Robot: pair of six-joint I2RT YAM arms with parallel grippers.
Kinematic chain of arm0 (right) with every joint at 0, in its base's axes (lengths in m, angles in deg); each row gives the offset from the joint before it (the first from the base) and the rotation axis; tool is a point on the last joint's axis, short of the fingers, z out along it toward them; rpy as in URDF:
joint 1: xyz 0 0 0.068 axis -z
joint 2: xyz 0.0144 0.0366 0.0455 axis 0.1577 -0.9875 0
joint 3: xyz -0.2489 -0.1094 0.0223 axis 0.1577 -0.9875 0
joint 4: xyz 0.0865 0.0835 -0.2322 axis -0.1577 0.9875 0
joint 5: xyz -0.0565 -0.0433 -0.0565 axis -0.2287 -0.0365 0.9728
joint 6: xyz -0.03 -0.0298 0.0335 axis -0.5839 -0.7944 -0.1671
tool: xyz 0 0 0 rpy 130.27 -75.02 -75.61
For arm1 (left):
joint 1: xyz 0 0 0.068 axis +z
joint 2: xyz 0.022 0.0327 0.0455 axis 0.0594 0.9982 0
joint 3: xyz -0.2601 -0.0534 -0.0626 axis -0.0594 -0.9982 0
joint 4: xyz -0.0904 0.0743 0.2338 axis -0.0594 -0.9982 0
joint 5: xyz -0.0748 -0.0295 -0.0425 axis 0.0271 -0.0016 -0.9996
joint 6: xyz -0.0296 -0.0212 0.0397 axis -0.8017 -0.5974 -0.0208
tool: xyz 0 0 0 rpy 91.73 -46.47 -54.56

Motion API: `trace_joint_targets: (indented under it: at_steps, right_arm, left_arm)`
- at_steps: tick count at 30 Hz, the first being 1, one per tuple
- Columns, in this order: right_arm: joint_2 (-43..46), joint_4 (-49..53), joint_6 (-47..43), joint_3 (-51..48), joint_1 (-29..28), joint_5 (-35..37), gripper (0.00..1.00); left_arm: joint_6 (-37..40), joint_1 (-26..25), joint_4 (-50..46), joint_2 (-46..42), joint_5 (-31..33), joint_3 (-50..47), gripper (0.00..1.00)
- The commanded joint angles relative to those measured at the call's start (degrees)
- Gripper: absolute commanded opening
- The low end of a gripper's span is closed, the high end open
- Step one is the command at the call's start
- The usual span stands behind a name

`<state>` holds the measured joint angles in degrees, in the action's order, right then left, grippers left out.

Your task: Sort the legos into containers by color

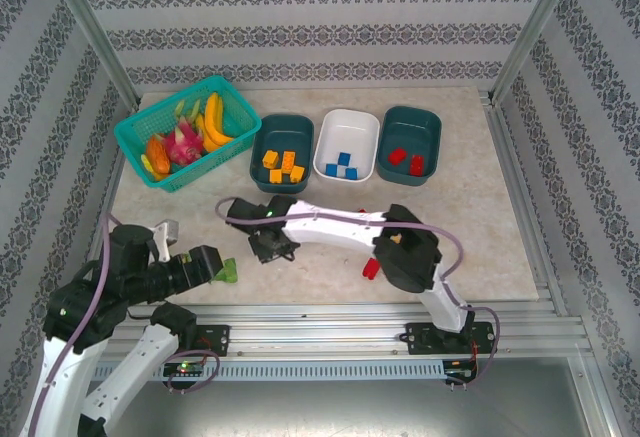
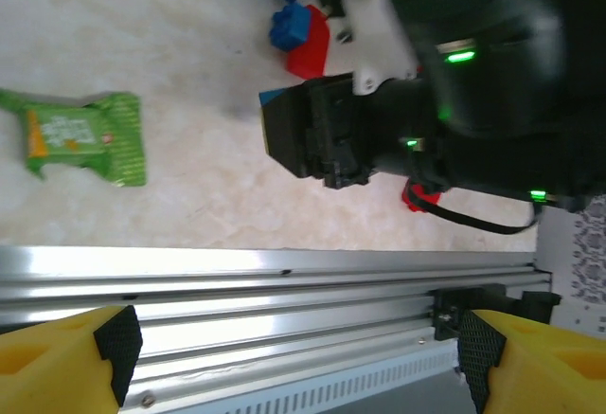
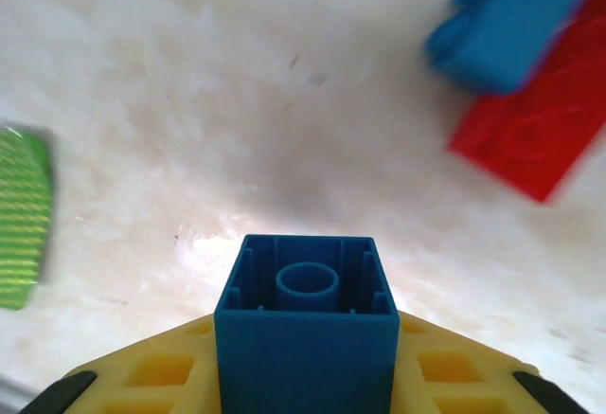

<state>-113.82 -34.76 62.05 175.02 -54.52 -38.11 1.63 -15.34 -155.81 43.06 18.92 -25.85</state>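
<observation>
My right gripper is shut on a blue lego, whose hollow underside faces the camera just above the table. From above, the right gripper reaches left over the table's middle. Close by lie another blue lego and a red lego. A lone red lego sits near the right arm's elbow. The three containers stand in a row at the back: a dark teal one with orange legos, a white one with blue legos, and a dark teal one with red legos. My left gripper hangs open over the table's front left, its yellow fingers wide apart with nothing between them.
A green packet lies on the table by the left gripper. A bright teal basket of toy fruit stands at the back left. The aluminium rail runs along the near edge. Metal frame posts rise at the table's back corners.
</observation>
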Motion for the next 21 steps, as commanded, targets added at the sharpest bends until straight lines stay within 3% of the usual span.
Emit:
trace_joint_targets:
  at_steps: [1, 9, 15, 21]
  right_arm:
    - [9.1, 3.0, -1.2, -1.2, 5.5, 5.6, 0.31]
    - [10.4, 3.9, -6.9, 2.2, 22.2, 7.1, 0.29]
    - [2.3, 0.9, -9.5, 10.6, 31.7, 1.2, 0.29]
    - [-11.0, 2.5, -11.0, 25.4, 36.6, -6.0, 0.29]
  left_arm:
    - [0.8, -0.2, 12.0, 5.9, -4.7, -0.3, 0.89]
    - [-0.6, -0.5, 33.0, 22.5, -6.8, 1.5, 0.9]
    - [0.0, -0.6, 41.2, 35.2, -6.5, 5.9, 0.89]
    - [1.1, -1.0, 43.6, 46.1, -5.2, 10.8, 0.89]
